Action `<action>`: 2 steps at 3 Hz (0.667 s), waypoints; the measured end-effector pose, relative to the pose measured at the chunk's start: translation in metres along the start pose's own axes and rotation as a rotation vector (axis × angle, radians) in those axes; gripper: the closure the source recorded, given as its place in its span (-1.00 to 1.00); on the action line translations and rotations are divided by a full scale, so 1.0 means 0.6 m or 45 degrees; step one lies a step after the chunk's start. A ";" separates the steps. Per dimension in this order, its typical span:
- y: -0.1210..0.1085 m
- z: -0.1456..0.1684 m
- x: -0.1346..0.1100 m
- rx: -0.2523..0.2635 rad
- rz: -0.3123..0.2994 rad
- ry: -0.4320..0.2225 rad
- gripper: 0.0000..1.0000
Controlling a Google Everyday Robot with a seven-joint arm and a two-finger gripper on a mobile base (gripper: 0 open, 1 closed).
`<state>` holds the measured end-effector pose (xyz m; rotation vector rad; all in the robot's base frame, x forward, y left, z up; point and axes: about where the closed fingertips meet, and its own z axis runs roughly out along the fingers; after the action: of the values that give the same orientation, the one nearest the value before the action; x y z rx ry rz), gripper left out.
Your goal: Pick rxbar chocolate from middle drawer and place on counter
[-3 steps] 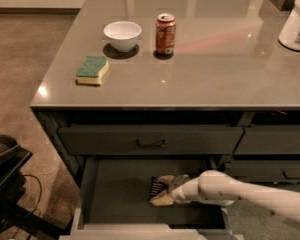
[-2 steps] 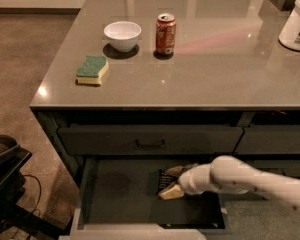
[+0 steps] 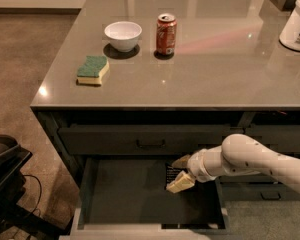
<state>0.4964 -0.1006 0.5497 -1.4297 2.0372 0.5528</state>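
Observation:
The middle drawer [image 3: 125, 196] is pulled open below the counter [image 3: 215, 74], and its dark floor is bare. My gripper [image 3: 179, 173] hangs over the right part of the drawer, on a white arm that comes in from the right. Its two tan fingers [image 3: 180, 184] stand one above and one below the rxbar chocolate [image 3: 171, 173], a small black bar with white lettering. The gripper is shut on the bar and holds it above the drawer floor, just under the closed top drawer.
On the counter are a green-and-yellow sponge [image 3: 92, 69], a white bowl [image 3: 123, 35], a red soda can [image 3: 166, 34] and a white container [image 3: 296, 21] at the far right. The closed top drawer [image 3: 150, 140] has a thin black handle. Dark equipment [image 3: 5, 179] stands on the floor at left.
My gripper has risen from the drawer floor and moved right, carrying the black bar up with it. Nothing on the counter has moved.

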 end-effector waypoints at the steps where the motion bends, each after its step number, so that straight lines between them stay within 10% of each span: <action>1: 0.000 0.000 0.000 0.000 0.000 0.000 1.00; 2: 0.017 -0.052 -0.024 0.055 -0.014 0.031 1.00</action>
<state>0.4836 -0.1067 0.5827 -1.4285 2.0464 0.4864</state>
